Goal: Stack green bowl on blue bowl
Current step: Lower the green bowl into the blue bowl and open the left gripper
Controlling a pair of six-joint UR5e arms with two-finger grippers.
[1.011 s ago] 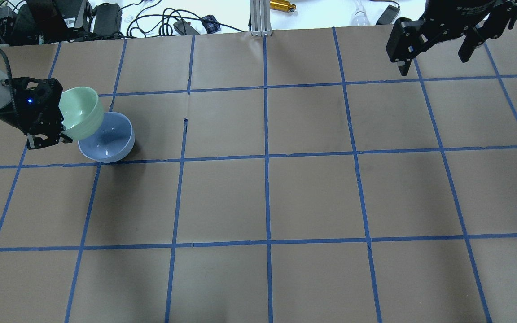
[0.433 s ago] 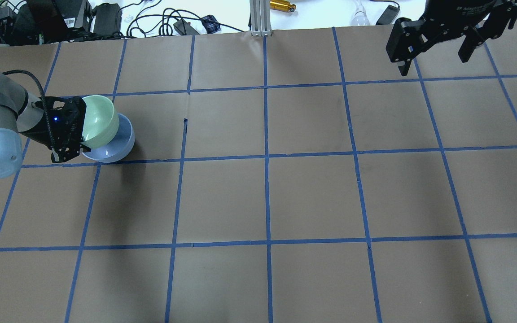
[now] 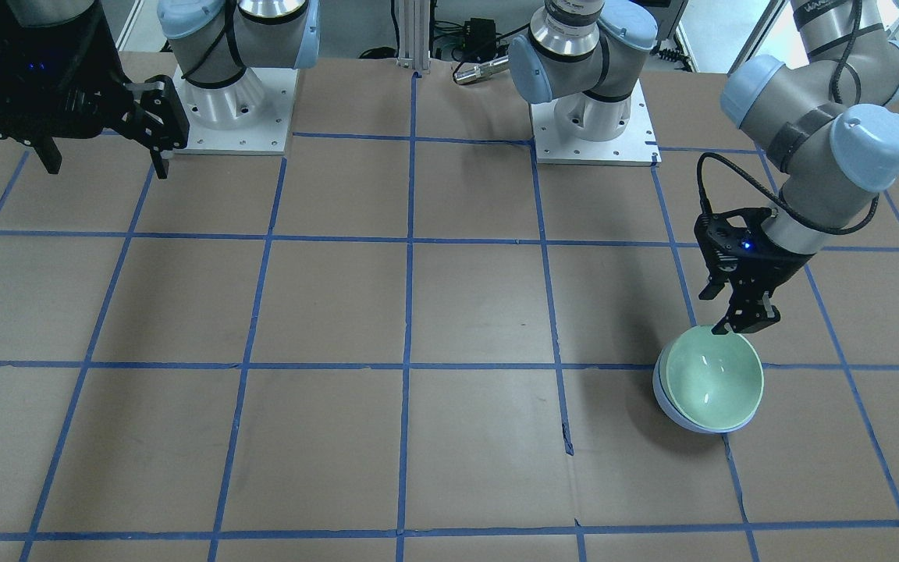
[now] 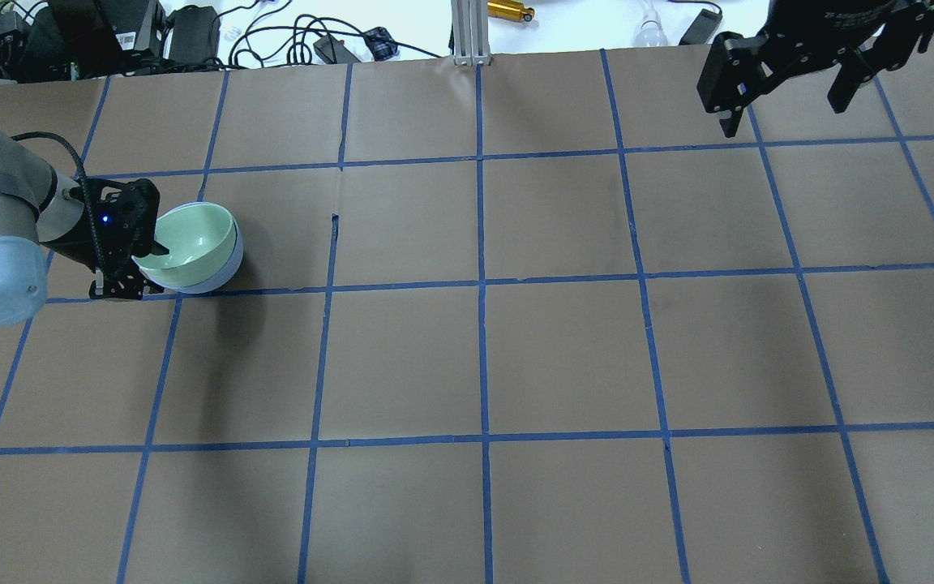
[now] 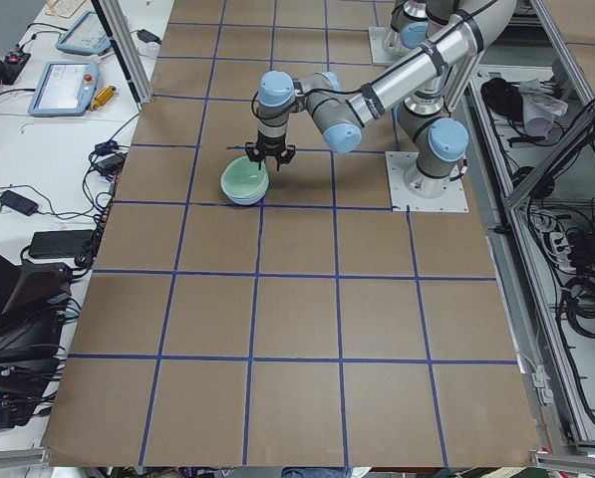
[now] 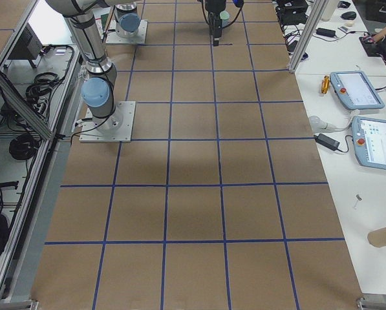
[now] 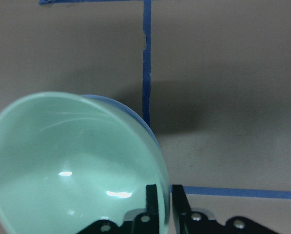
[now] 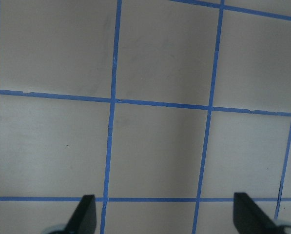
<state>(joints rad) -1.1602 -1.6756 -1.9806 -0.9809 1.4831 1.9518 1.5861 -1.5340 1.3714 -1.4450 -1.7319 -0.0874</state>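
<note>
Brown paper covers the counter (image 4: 564,357), and blue tape (image 4: 483,357) rules it into large squares. We see the blue bowl (image 4: 226,272) standing upright on this paper, just beside a crossing of two tape lines, with a small nick in the tape (image 4: 335,223) near it. The green bowl (image 4: 191,235) sits inside the blue bowl, a little askew, so only a crescent of blue shows around it. On the blue bowl's robot-ward side, the left claw (image 7: 164,202) is letting go of the green bowl's rim, one finger inside and one outside. Well apart from the blue bowl, across the counter, the right claw (image 4: 783,105) hangs above the paper with its fingers spread wide. Beyond the counter's edge past the blue bowl we find tangled cables (image 4: 272,36), black power bricks (image 4: 191,32) and an aluminium post (image 4: 467,32) on a white bench. Two white base plates (image 3: 235,117) bolt the arms to the counter.
</note>
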